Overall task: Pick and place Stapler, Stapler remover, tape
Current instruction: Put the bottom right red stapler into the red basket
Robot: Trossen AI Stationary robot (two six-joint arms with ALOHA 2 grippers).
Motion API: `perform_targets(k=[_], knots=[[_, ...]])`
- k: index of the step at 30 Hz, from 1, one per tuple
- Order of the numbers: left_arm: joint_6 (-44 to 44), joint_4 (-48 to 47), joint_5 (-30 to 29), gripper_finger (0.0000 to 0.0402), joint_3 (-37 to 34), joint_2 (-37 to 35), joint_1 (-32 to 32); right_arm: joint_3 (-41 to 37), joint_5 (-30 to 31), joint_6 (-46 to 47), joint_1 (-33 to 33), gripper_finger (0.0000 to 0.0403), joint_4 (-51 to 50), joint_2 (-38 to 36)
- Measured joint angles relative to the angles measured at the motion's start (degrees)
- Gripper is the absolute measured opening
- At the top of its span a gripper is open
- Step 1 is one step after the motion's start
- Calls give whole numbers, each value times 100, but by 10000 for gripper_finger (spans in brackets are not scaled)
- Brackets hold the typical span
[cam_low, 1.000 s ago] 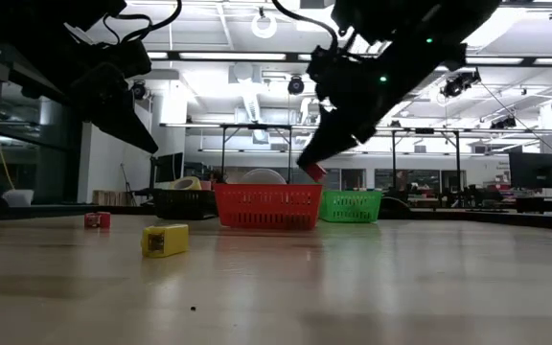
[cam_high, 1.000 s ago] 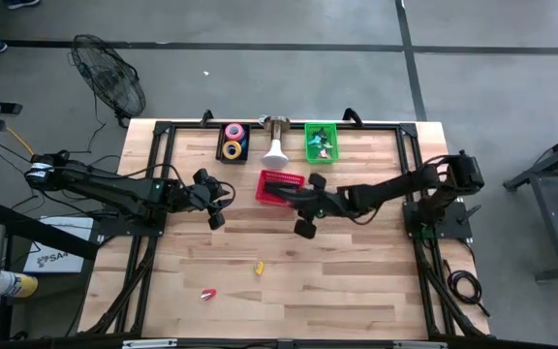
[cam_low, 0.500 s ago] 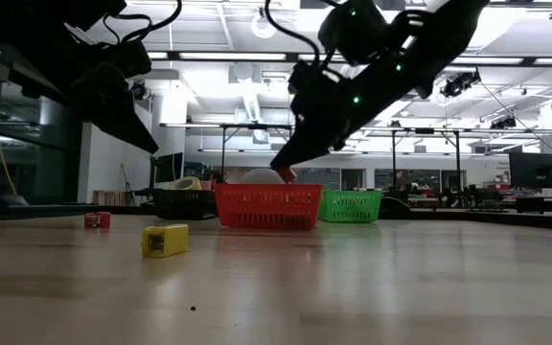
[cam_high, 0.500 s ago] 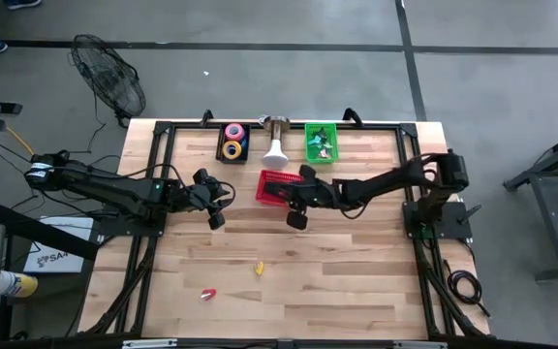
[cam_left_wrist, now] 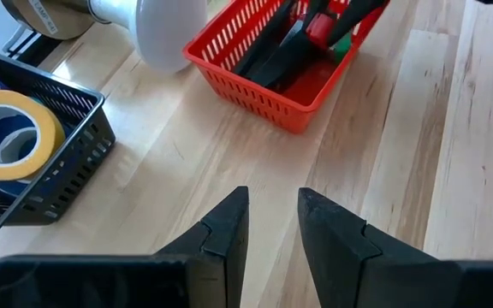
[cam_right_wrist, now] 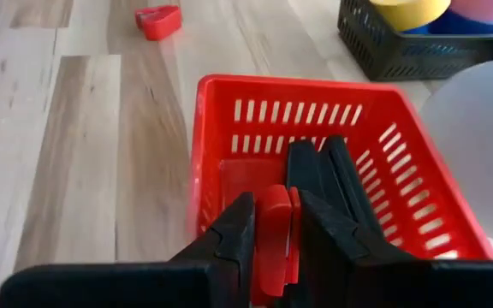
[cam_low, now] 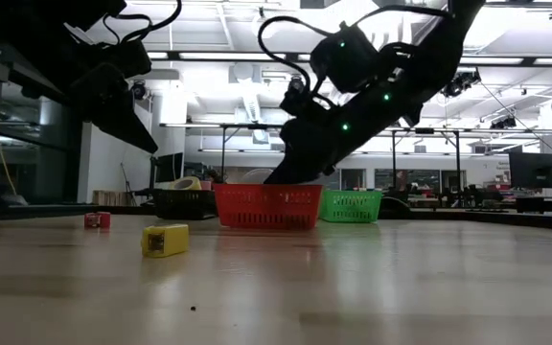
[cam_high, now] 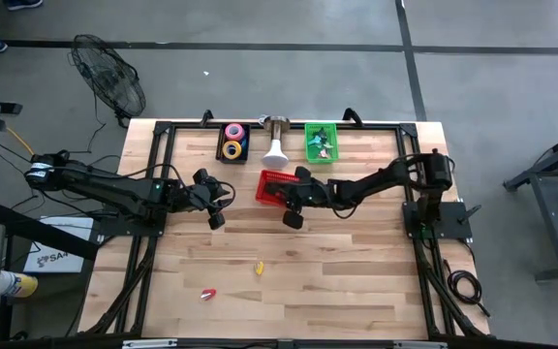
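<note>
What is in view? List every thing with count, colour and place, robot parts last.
red basket: one, red, mid-table
staplers: at least two, black, in red basket
black basket: one, black, far edge
tape: three rolls, pink, yellow, blue, in black basket
green basket: one, green, far edge
yellow piece: one, yellow, open table
red piece: one, red, open table
fan: one, dark, floor
left gripper: open, empty, beside red basket
right gripper: shut on red item, over red basket

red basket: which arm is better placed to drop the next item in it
The right. Its gripper is shut on a red item directly over the red basket, which already holds black staplers. The left gripper holds nothing and hangs beside the basket.
</note>
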Motion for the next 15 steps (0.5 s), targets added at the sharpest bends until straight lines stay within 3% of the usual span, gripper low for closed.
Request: perform_targets(k=[8, 15], knots=[[0, 4, 2, 102, 0, 0, 0, 0, 34, -5, 0, 72, 76, 31], [0, 1, 7, 102, 0, 0, 0, 0, 64, 0, 0, 129, 130, 30]])
